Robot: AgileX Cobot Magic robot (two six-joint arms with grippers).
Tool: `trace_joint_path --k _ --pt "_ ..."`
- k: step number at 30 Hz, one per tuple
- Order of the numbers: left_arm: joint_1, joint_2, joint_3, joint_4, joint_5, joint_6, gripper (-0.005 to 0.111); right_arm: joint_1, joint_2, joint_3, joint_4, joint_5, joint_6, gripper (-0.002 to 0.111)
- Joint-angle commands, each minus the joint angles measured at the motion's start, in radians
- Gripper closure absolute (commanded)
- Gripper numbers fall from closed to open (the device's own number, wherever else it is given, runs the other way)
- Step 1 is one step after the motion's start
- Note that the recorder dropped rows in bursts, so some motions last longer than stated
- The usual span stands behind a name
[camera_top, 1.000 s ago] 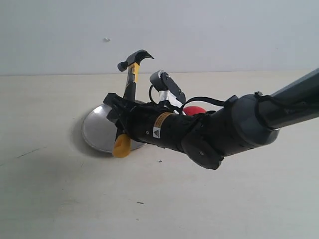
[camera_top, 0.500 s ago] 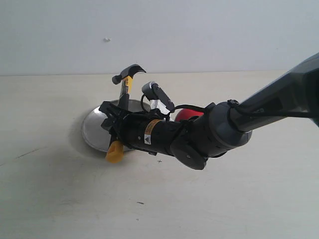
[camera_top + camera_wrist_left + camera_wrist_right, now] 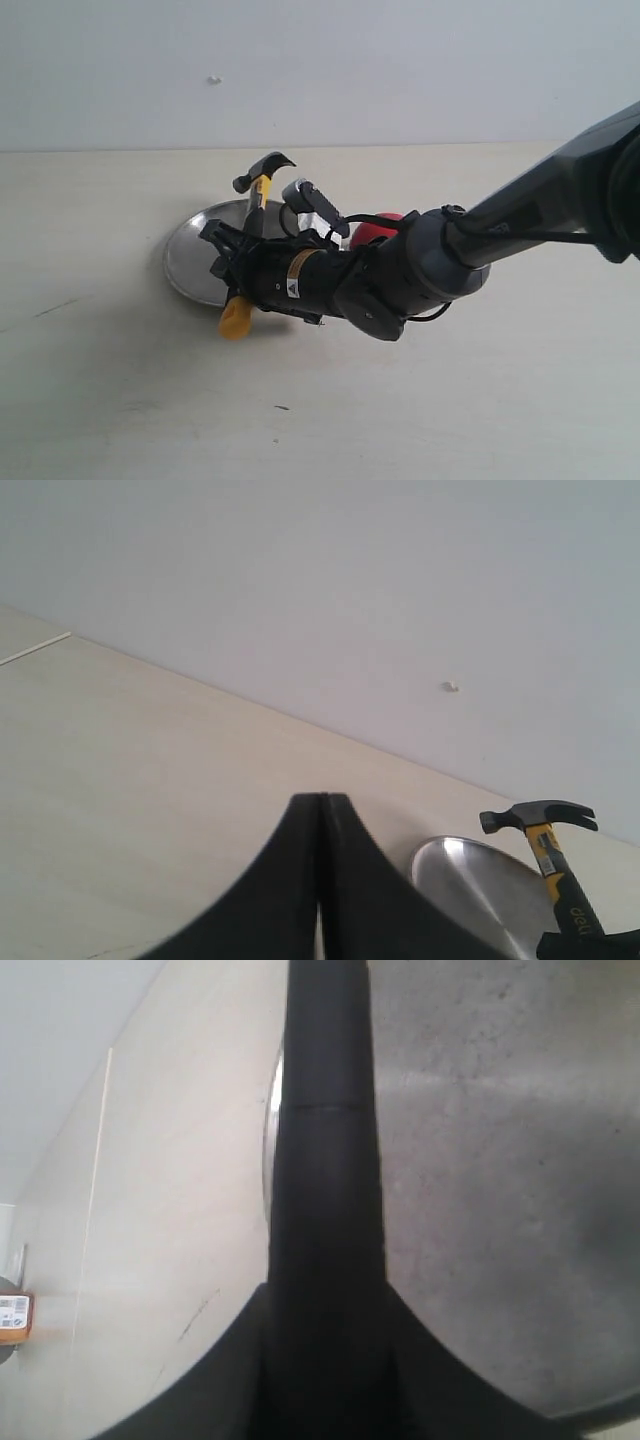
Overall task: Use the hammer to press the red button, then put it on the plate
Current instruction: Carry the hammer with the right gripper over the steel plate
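My right gripper [image 3: 238,268] reaches across to the left of the exterior view and is shut on the hammer's black handle. The hammer [image 3: 262,180] stands nearly upright over the plate [image 3: 190,262], its dark head on top and its yellow end [image 3: 236,321] just past the plate's near rim. The red button [image 3: 376,228] shows partly behind the right arm. In the right wrist view the hammer handle [image 3: 325,1110] runs out from my right gripper [image 3: 325,1305] over the plate [image 3: 500,1160]. My left gripper [image 3: 322,800] is shut on nothing, well apart from the plate [image 3: 470,880] and hammer [image 3: 545,825].
The pale table [image 3: 120,400] runs back to a white wall [image 3: 400,70]. A small orange-brown labelled object [image 3: 14,1315] sits at the edge of the right wrist view. The right arm [image 3: 480,250] spans the right half of the exterior view.
The right arm has come down and moved slightly left with the hammer. The hammer's head is lower and its yellow end now hangs near the plate's near rim.
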Motion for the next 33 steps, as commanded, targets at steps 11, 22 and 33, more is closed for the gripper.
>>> trace_joint_path --k 11,22,33 --pt "0.004 -0.006 0.003 -0.006 -0.001 0.002 0.107 -0.004 0.029 -0.151 -0.156 0.038 0.094 0.108" --pt "0.004 -0.006 0.003 -0.006 -0.001 0.002 0.107 -0.004 0.068 -0.165 -0.147 0.056 0.114 0.108" --pt "0.004 -0.006 0.003 -0.006 -0.001 0.002 0.107 -0.004 0.068 -0.165 -0.178 0.078 0.124 0.096"
